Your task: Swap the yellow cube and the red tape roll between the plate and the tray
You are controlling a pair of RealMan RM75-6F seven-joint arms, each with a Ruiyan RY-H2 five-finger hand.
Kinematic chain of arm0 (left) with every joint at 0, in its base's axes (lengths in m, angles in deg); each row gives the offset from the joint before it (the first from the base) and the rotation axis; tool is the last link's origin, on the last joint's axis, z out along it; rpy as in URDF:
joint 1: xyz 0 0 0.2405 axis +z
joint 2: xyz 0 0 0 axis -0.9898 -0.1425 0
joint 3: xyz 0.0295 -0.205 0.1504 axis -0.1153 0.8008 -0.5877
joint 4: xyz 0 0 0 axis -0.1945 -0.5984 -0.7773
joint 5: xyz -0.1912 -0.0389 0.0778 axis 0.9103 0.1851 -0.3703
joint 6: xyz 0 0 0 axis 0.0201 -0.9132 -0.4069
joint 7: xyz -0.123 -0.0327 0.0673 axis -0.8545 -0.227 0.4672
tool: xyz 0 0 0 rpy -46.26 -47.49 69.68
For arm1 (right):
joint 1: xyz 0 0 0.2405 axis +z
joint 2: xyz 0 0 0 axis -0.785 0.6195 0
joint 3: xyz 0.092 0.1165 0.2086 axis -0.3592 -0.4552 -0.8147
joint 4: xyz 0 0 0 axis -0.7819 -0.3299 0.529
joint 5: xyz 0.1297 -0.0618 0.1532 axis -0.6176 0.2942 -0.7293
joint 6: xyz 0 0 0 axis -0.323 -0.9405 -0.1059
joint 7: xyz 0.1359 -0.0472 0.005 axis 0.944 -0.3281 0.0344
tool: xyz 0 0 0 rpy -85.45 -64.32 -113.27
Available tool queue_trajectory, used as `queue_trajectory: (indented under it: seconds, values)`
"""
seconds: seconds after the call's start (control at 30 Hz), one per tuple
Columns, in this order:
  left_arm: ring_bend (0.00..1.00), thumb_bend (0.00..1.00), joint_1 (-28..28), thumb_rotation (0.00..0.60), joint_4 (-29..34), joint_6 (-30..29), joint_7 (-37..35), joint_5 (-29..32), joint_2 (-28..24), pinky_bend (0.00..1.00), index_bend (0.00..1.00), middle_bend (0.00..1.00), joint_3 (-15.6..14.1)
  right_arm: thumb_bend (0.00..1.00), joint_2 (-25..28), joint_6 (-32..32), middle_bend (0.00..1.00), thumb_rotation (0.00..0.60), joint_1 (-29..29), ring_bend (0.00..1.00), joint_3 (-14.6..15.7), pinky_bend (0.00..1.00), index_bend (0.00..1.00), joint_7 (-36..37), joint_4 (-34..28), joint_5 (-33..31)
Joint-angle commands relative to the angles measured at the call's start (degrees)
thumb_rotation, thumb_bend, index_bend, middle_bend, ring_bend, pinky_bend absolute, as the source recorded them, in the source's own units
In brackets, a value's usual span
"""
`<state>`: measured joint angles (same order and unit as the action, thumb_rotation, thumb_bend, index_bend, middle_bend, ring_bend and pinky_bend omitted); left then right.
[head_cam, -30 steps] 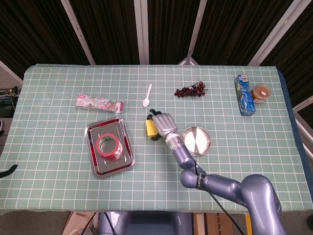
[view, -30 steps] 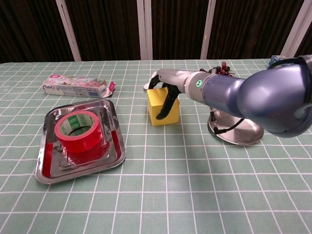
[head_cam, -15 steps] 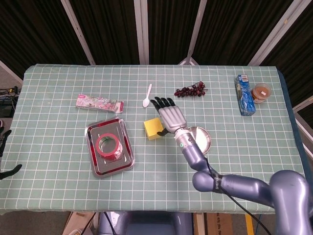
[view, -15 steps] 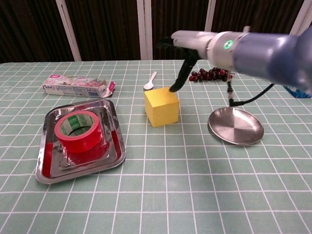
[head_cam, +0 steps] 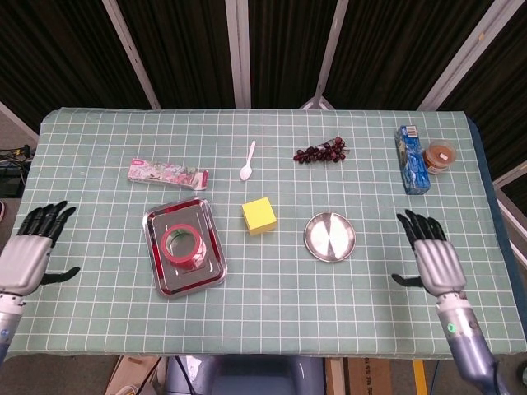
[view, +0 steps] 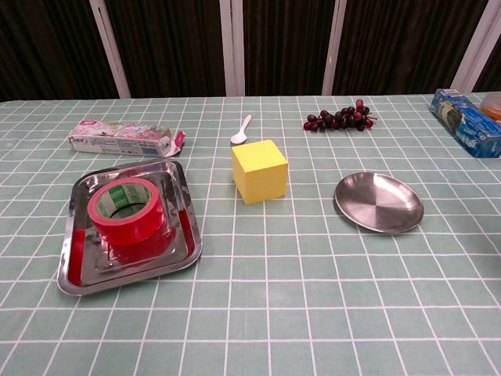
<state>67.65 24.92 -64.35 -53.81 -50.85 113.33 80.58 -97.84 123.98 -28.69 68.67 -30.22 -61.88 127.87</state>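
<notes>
The yellow cube (head_cam: 259, 216) sits upright on the green checked counter (head_cam: 263, 313), between the square steel tray (head_cam: 210, 247) to its left and the round steel plate (head_cam: 330, 237) to its right. The red tape roll (head_cam: 183, 244) lies flat inside the tray.

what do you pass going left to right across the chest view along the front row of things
tray holding the red tape roll → yellow cube → plate
</notes>
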Motion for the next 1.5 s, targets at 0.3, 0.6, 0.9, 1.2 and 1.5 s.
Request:
queue_trajectory:
  seconds: [0.3, 0.6, 0.9, 1.2, 1.5]
  values:
    - [0.00, 0.00, -21.2, 0.600, 1.6, 25.9, 14.3, 24.5, 6.0, 0.00, 0.04, 0.00, 4.0, 0.02, 0.9, 5.4, 0.00, 0.600, -9.4, 0.00, 4.2, 0.02, 0.00, 7.1, 2.2, 8.2]
    - [0.00, 0.00, -28.7, 0.600, -4.9, 27.5, 20.0, 30.6, 18.1, 0.00, 0.04, 0.00, 1.2, 0.02, -0.3, 5.5, 0.00, 0.600, -11.0, 0.00, 1.7, 0.02, 0.00, 6.5, 5.0, 9.4]
    - [0.00, 0.00, -30.2, 0.600, -8.3, 22.8, 23.2, 31.0, 23.1, 0.03, 0.04, 0.00, -1.2, 0.02, -0.3, 4.8, 0.00, 0.600, -12.4, 0.00, 0.2, 0.02, 0.00, 8.2, 5.7, 10.5]
    - [0.12, 0.03, -30.7, 0.600, -9.2, 21.6, 24.4, 30.4, 23.7, 0.23, 0.09, 0.15, -2.4, 0.02, -0.6, 3.6, 0.00, 0.600, -13.0, 0.00, -1.0, 0.02, 0.00, 9.3, 5.7, 10.4]
    - [0.23, 0.25, -31.8, 0.600, -9.9, 22.0, 25.9, 32.2, 24.0, 0.33, 0.16, 0.27, -3.4, 0.02, -0.6, 2.8, 0.00, 0.600, -13.7, 0.00, -2.4, 0.02, 0.00, 10.0, 5.5, 9.5]
